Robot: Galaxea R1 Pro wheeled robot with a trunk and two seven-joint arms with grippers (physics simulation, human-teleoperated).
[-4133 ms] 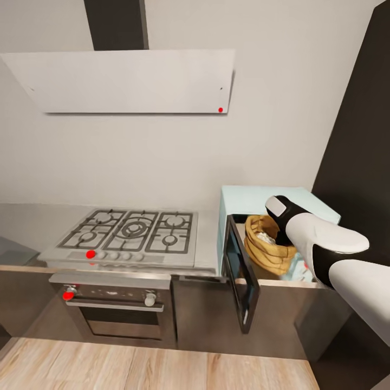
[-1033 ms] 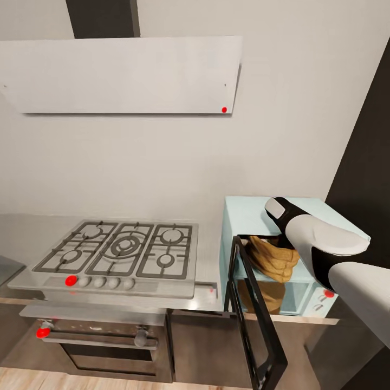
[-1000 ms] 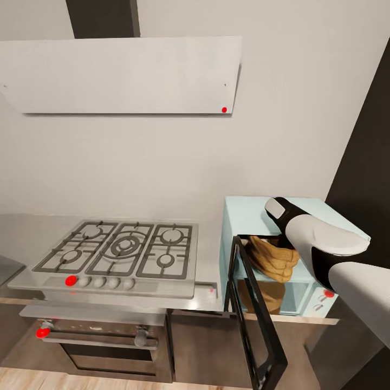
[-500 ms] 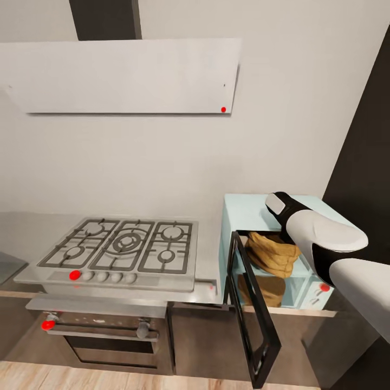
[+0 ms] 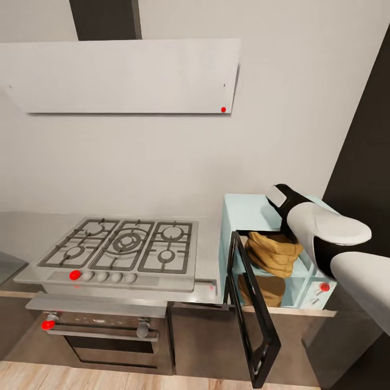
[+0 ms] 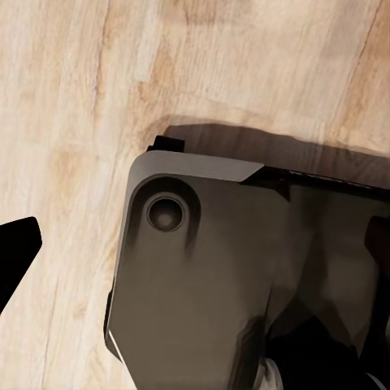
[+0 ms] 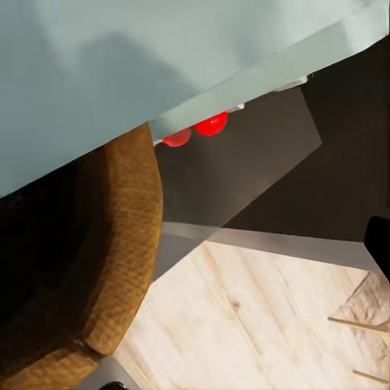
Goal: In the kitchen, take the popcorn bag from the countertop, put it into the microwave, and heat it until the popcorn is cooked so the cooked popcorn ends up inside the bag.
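One popcorn bag (image 5: 273, 253) inside open microwave (image 5: 246, 208) (door (image 5: 252, 311) ajar), right arm (image 5: 325, 238) above

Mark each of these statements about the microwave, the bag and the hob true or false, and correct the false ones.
1. The microwave door is shut. False: it hangs open toward the camera.
2. The popcorn bag sits in the microwave's opening. True.
3. A pot stands on the gas hob. False: its black grates are bare.
4. The microwave stands to the right of the hob on the countertop. True.
5. The right arm reaches over the oven. False: it reaches toward the microwave, above the bag.
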